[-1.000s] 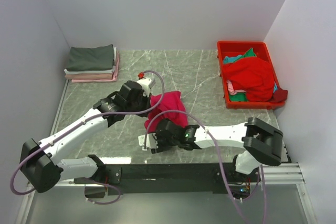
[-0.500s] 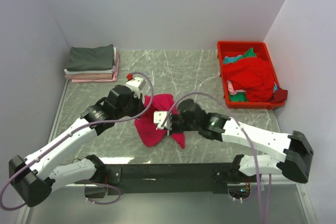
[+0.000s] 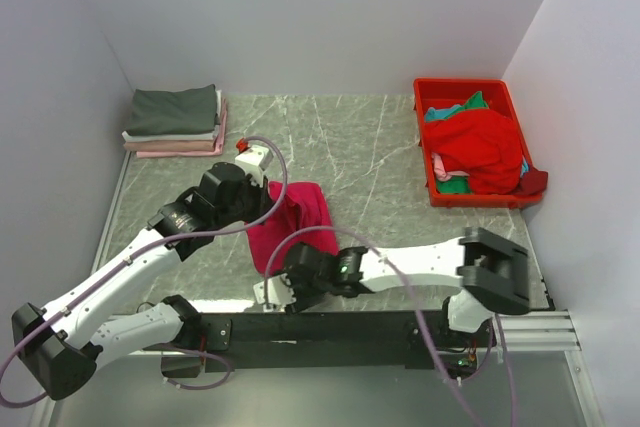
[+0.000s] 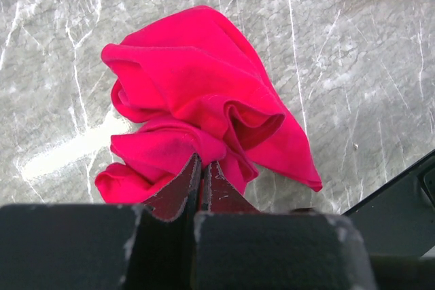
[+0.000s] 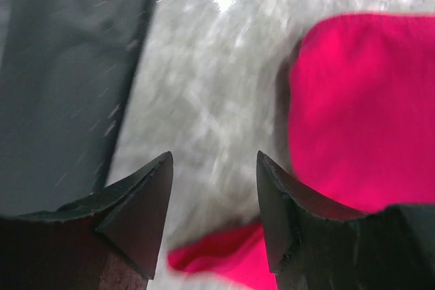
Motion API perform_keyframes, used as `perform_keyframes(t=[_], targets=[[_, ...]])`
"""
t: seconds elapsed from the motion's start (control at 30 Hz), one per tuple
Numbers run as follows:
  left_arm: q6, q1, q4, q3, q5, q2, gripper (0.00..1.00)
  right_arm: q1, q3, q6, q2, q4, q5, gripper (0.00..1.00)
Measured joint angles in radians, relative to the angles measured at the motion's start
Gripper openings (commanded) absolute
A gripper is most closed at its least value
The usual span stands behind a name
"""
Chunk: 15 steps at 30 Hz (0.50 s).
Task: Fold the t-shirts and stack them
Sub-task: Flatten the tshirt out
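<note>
Crumpled crimson-pink cloth t-shirt [image 4: 204, 93], centre frame: light, limp, bunches easily. Left gripper [image 4: 202, 168] clamped on near fold. Right gripper [image 5: 214, 164] jaws apart, empty, beside cloth. Best hold: free edge.

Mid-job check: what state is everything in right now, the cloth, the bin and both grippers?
crimson shirt: crumpled, unfolded, on the table.
left gripper: shut on the crimson shirt.
right gripper: open, holding nothing.
folded stack: neat, dark grey on top.
red bin: unfolded shirts heaped inside.

Pale lilac-white walls [image 3: 300, 17] close in three sides of a grey veined marble tabletop [image 3: 370, 147] — evenly lit
</note>
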Motion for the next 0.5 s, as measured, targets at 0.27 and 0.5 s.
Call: perform_keyframes(t=[0.27, 0.5], targets=[[0.000, 0.007, 0.001, 0.000, 0.016, 0.000, 0.01, 0.073, 0.106, -0.022, 0.264, 0.224, 0.331, 0.48], [0.000, 0.010, 0.018, -0.021, 0.019, -0.001, 0.00, 0.072, 0.081, -0.041, 0.274, 0.337, 0.467, 0.00]])
